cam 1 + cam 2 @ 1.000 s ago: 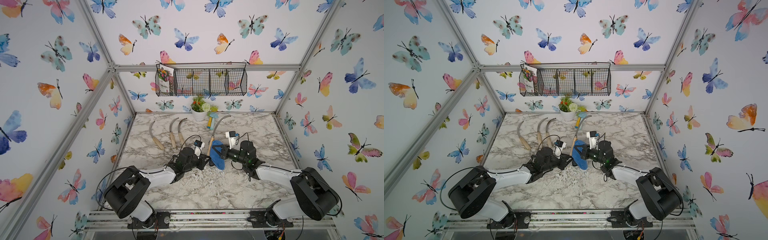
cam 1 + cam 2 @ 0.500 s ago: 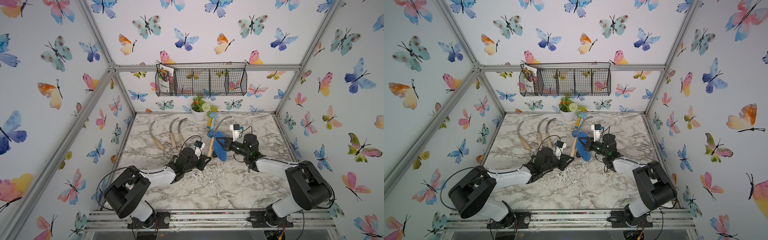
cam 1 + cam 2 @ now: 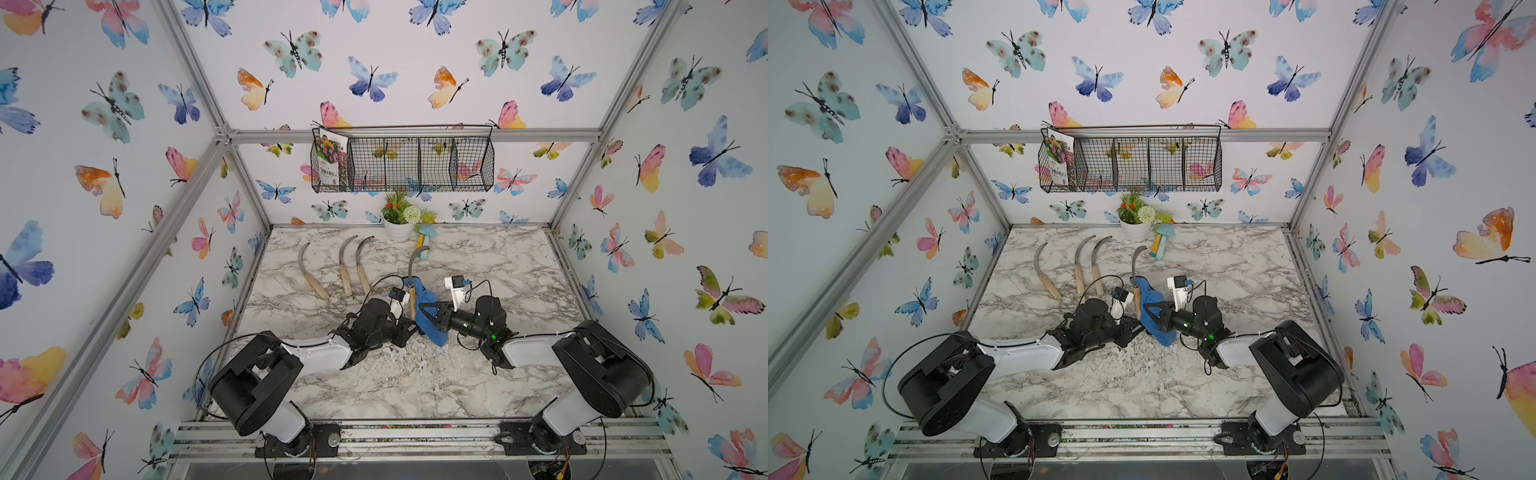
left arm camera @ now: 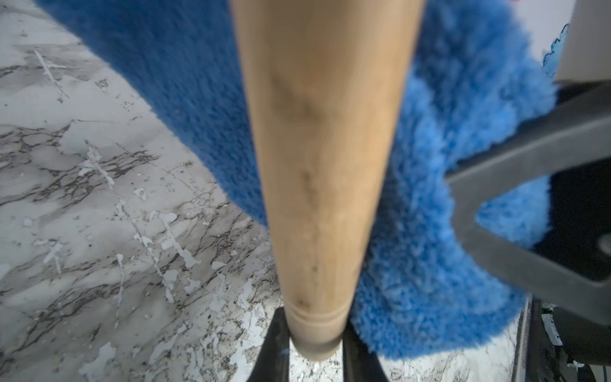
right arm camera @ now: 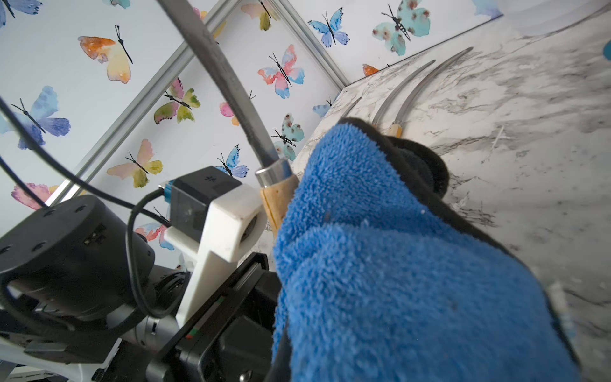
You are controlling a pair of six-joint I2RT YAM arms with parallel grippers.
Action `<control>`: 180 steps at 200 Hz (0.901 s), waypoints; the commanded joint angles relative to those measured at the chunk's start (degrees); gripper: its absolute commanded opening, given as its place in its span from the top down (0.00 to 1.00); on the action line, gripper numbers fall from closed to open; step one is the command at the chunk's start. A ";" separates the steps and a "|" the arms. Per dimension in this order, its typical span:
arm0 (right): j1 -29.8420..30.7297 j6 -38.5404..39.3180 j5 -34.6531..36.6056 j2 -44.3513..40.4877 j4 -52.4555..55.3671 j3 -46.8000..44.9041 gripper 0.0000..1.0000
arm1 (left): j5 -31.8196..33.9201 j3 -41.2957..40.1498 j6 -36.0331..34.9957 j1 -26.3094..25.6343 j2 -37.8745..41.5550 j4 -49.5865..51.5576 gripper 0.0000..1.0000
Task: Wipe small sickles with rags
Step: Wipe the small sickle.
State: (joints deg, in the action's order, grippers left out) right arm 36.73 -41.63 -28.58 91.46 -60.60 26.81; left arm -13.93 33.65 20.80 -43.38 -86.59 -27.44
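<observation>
Left gripper (image 4: 314, 345) clamped on butt of raised sickle (image 3: 412, 300); right gripper (image 3: 424, 309) pinched shut on blue rag (image 3: 433, 330), which touches the handle. Three other sickles (image 3: 345, 270) lie far left on table (image 3: 498, 270).

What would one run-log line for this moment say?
left end effector: shut on sickle handle | right end effector: shut on blue rag, against handle | three other sickles: lying on table

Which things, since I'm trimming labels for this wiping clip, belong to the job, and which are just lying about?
Job:
- sickle in the left gripper
- blue rag in the right gripper
- three more sickles on the table

Lying about:
- potted plant
- mushroom toys
- wire basket
- seed packet inside it
</observation>
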 commanded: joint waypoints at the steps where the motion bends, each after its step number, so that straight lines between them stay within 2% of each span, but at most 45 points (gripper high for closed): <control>1: 1.33 -0.85 -1.75 0.81 -0.60 -2.74 0.98 | -0.39 0.63 -0.86 -0.30 1.53 -5.92 1.00; 37: 1.15 0.76 3.84 -1.37 4.05 -4.06 0.98 | -0.25 0.45 -0.85 -0.31 1.86 -5.89 1.00; 88: -2.64 -0.44 2.06 0.15 2.59 -4.75 0.98 | -0.48 0.63 -1.27 -0.31 1.93 -5.49 1.00; 106: -7.50 -1.21 -2.53 1.84 -1.04 -4.92 0.98 | 1.09 1.38 -1.99 -1.33 1.74 -3.93 1.00; 133: -16.51 -3.90 -11.81 4.77 -12.34 -5.66 0.98 | 8.88 5.79 -6.26 -6.72 -0.62 2.17 1.00; 159: -23.35 -6.63 -19.62 6.82 -19.99 -4.72 0.98 | 6.77 8.35 -7.17 -8.08 -3.11 4.25 1.00; 180: -25.00 -8.03 -24.23 7.63 -25.07 -3.24 0.98 | 4.70 10.58 -7.17 -8.33 -5.32 6.85 1.00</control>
State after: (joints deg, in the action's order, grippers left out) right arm 12.86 -47.11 -43.00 98.35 -74.50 21.91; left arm -8.49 41.60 15.57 -51.79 -89.10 -25.06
